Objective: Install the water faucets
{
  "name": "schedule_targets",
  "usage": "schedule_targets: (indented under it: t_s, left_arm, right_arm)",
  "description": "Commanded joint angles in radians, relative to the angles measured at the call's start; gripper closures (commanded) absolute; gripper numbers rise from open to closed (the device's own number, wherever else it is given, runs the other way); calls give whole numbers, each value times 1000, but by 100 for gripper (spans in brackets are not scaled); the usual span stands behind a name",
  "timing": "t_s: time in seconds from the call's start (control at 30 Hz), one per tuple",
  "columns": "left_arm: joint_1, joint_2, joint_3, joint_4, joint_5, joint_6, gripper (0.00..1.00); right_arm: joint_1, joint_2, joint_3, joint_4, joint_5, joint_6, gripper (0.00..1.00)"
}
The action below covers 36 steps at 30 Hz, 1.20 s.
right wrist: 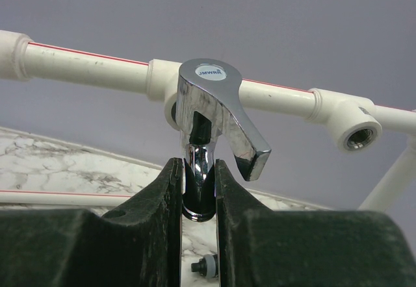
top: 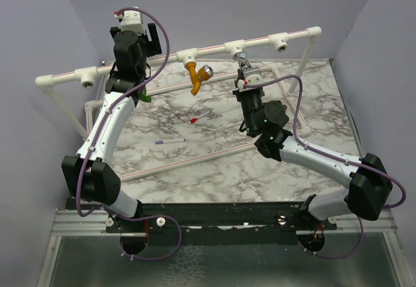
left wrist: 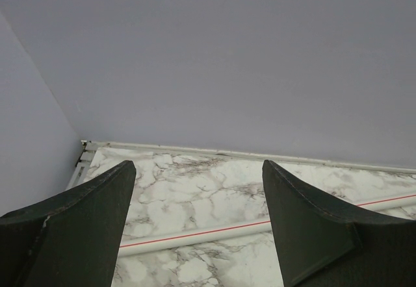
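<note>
Jaws on the right arm (top: 305, 150) are clamped on the grey metal faucet (right wrist: 214, 118), holding it by its lower body. Its long axis is roughly upright in the wrist view. The capped top faces the camera and the lever handle slopes down to the right. It sits up against a tee joint (right wrist: 162, 79) of the white pipe rail (top: 130, 63); whether it is threaded in, cannot tell.

Left jaws are wide open and hold nothing. They are raised at the far left above the rail, and the fingers (left wrist: 71, 228) point at the back wall (left wrist: 227, 53).

The rail runs left to right along the far side of the bench (top: 227, 170). Walls close in on the left, far and right edges. An open threaded socket (right wrist: 359, 134) is just right of the grey faucet.

The mustard-orange faucet (top: 195, 76) hangs from a middle tee, spout toward the near side and silver knob (top: 207, 73) to the right. The green faucet (top: 145, 96) is mostly hidden under the left arm (top: 110, 118). A red-tipped stick (top: 198, 118) and a purple-tipped stick (top: 169, 141) lie mid-bench, between the arms.
</note>
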Motion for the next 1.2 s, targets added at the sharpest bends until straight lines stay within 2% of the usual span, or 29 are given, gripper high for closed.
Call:
schedule_targets:
  t_s: [0.0,0.4,1.17]
  left_arm:
    - [-11,76,-80,-233,15,2,20]
    - [-11,77,-82,-233,8,5,20]
    - [-11,76,-86,-233,18,8,20]
  right_arm:
    - [-7,-13,-1,2,4,20,99]
    - [-6,-29,-13,-15,13,36,99]
    - [-4,12,101,-97,-19,67,99]
